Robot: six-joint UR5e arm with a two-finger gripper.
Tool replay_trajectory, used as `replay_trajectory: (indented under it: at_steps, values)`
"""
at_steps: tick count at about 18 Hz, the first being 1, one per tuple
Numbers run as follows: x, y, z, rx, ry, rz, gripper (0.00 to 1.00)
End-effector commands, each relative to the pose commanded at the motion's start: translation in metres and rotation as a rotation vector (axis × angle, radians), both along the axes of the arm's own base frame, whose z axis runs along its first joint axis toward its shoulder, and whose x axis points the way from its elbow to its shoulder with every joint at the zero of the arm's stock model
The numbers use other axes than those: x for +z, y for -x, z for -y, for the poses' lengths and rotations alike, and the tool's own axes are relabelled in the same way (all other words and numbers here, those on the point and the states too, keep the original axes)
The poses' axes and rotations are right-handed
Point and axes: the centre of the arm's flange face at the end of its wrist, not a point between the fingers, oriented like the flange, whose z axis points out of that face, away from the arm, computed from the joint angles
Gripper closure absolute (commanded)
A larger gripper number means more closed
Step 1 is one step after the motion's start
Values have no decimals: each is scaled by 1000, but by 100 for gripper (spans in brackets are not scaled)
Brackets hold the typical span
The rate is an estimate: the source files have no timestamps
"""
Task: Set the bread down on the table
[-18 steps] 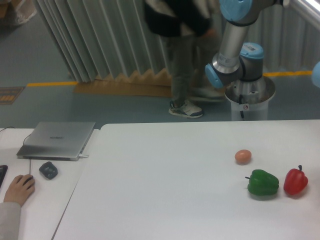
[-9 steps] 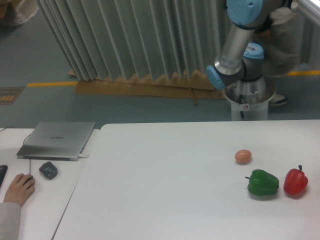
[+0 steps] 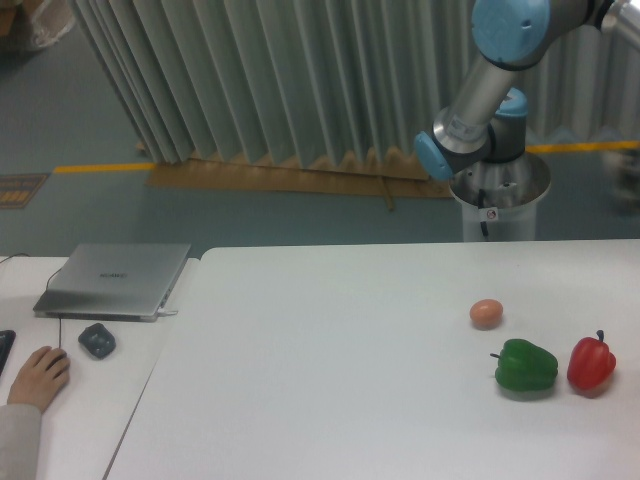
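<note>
White, the large plain table point(image 3: 330, 380) carries a glossy green bell pepper point(image 3: 526, 367); a red bell pepper point(image 3: 591, 363) sits just beside it, a small brown egg point(image 3: 486, 313) just behind. Beyond the pepper rises the grey-and-blue arm point(image 3: 487, 95). Its jaws and the bread lie out of view.

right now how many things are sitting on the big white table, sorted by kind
egg: 1
green bell pepper: 1
red bell pepper: 1
bread: 0 in view
total on the table: 3
</note>
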Motion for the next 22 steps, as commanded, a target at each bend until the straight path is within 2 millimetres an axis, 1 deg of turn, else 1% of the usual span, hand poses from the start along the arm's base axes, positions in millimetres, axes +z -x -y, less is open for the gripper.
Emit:
replay_trajectory:
  at_steps: [3, 6, 11, 17, 22]
  values:
    - [-15, 8, -3, 0, -6, -19, 0]
    - [-23, 18, -6, -1, -6, -19, 0]
    - [-34, 25, -12, -6, -8, -25, 0]
    - [-42, 28, -16, -9, -7, -22, 0]
    - [-48, 27, -16, -9, -4, -12, 0]
